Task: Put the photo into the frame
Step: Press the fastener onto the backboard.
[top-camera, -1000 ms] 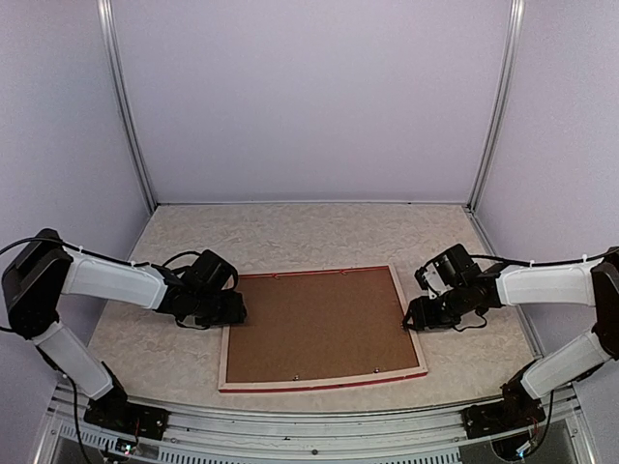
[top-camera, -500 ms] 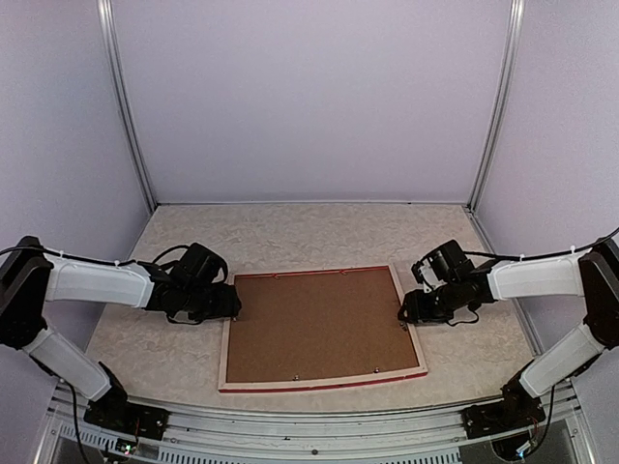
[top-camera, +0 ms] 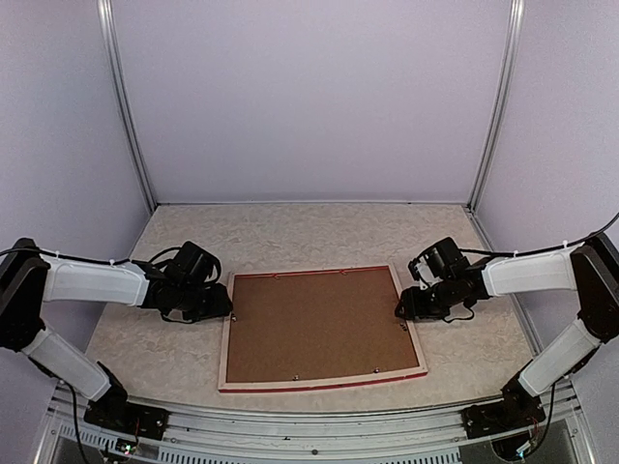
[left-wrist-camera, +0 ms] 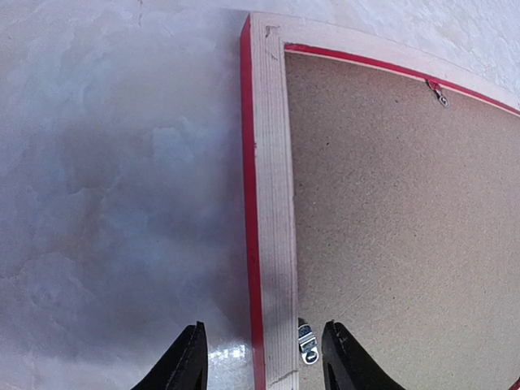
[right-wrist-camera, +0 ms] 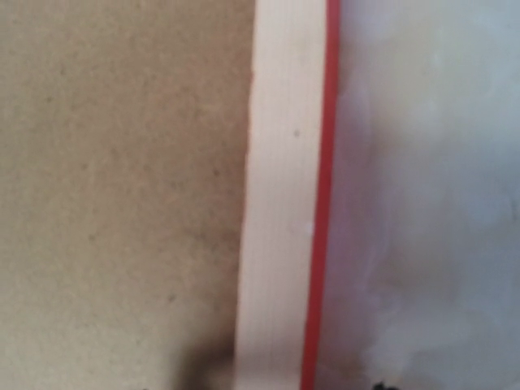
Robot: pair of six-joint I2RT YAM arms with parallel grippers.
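frame (left-wrist-camera: 272, 203) face down, right claw (top-camera: 402, 311) state unclear

A robotics lab test cell: plain lilac panels (top-camera: 309, 97) and aluminium posts (top-camera: 126, 106) box in a marbled table (top-camera: 309, 227), with a robot arm (top-camera: 97, 282) on each side above a metal rail (top-camera: 309, 425).

Frame (right-wrist-camera: 280, 203) blurred in right wrist view

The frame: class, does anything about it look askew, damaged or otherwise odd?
The frame lies face down and slightly askew: its near edge slants against the front edge of the table, with the right corner farther back. No damage shows.
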